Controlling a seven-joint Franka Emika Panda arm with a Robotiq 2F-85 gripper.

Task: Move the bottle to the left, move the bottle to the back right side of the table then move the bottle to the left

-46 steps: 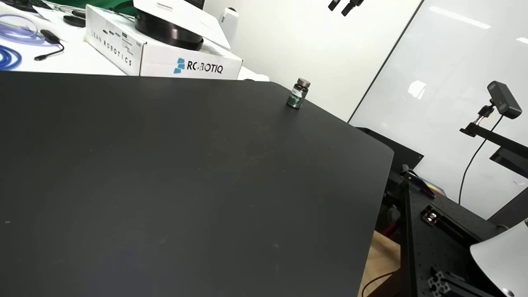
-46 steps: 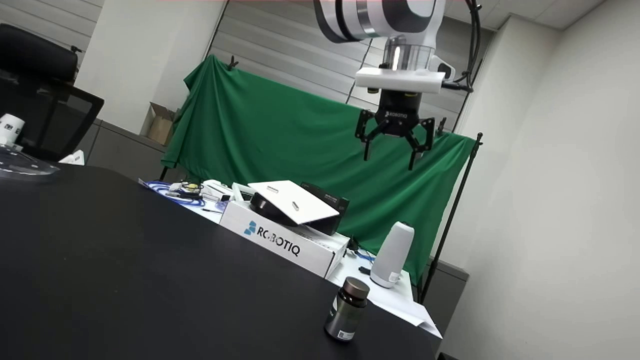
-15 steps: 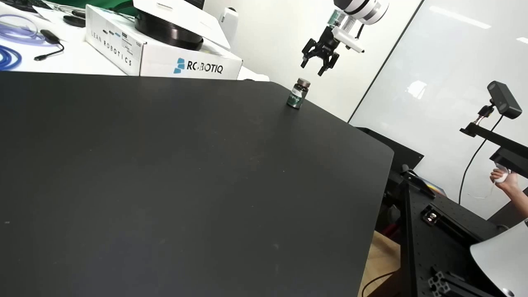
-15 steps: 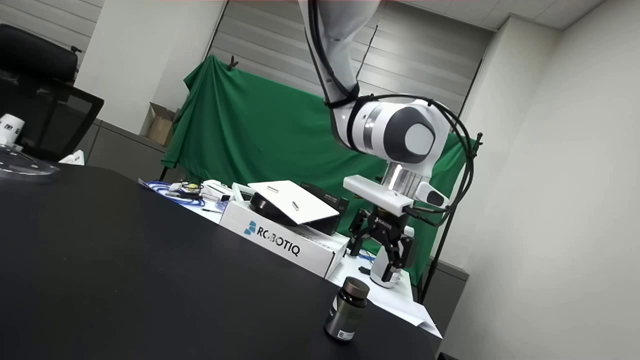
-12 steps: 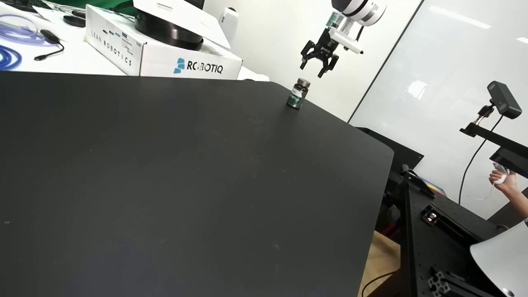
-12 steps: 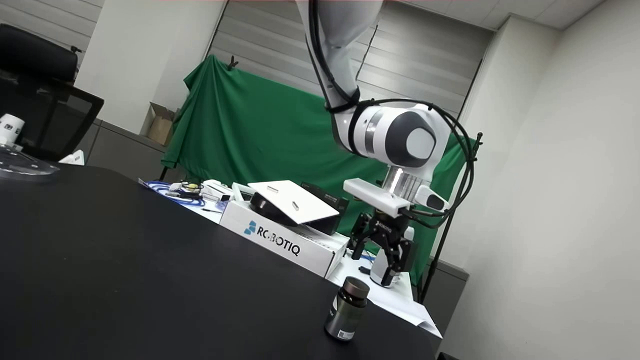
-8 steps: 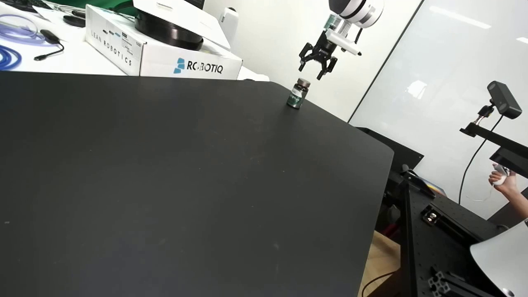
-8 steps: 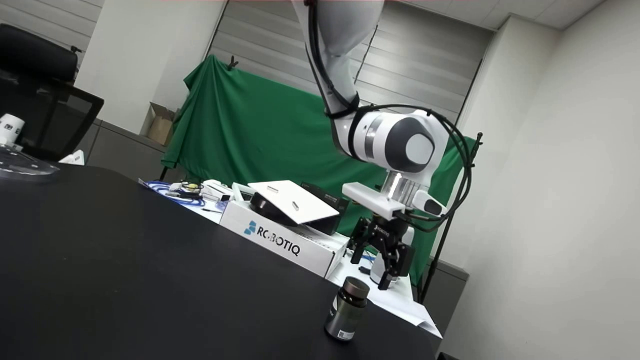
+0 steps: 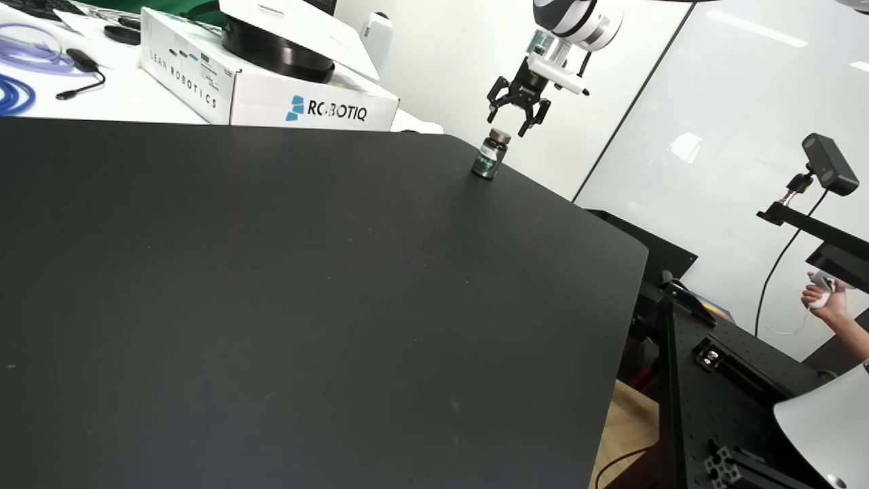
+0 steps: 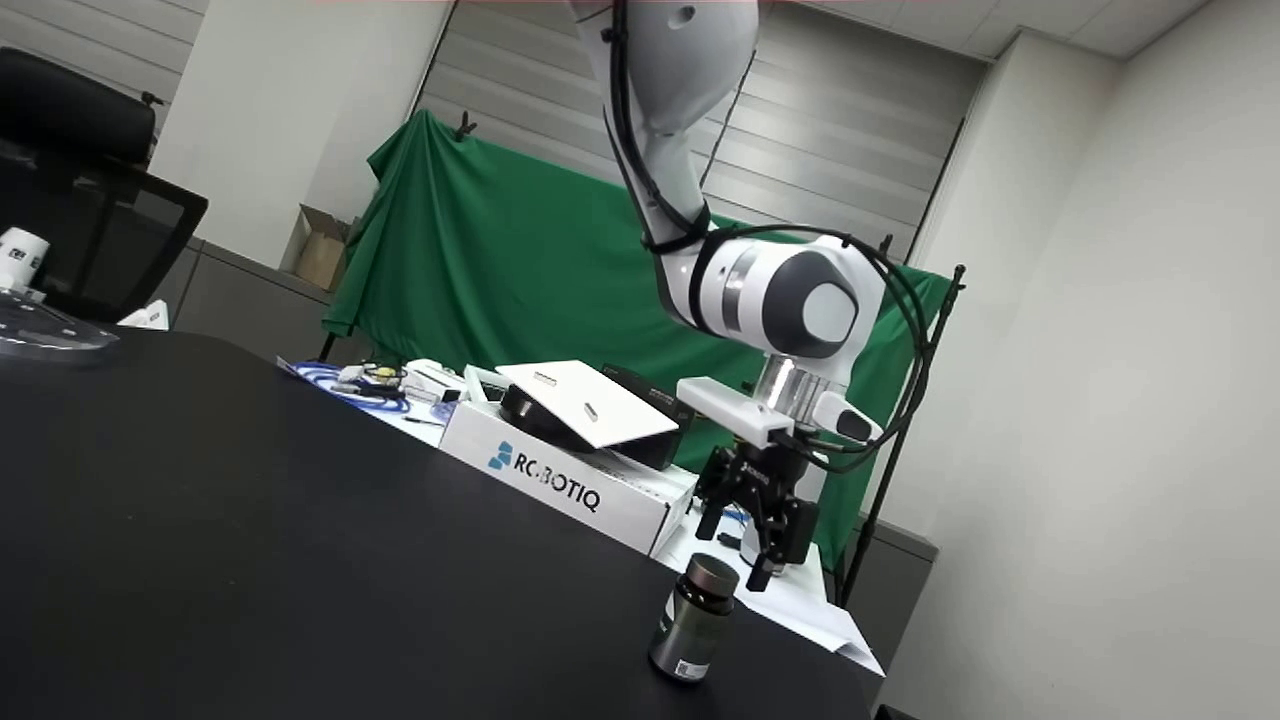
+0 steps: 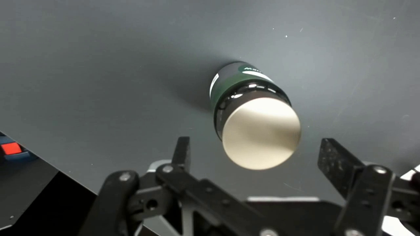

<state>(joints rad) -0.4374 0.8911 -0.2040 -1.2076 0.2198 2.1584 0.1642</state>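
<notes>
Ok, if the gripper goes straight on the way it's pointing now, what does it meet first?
Probably the brown cap of the green-labelled bottle: in the wrist view it appears between the fingers of the open gripper, whose height above it is unclear.

This place looks like a robotics laboratory, arranged in a room of office type. The laboratory is shown by the white robot arm [image 10: 800, 290] over the black table [image 9: 305, 305], by the mounted camera [image 9: 829, 163], and by the black plate [image 9: 706, 407] with many small holes. On a white surface [image 9: 136, 102] there lie a white box [image 9: 254, 102], which bears the name ROBOTIQ, and a coil of blue cable [image 9: 24, 95], with a keyboard [image 9: 42, 7] farther back. A green cloth [image 10: 540, 270] hangs in front of the pale blinds [image 10: 870, 110]. The office character comes from the black chair [image 10: 90, 205] with mesh back, the panelled ceiling [image 10: 1110, 20] and the plain light walls [image 10: 1130, 350].
</notes>
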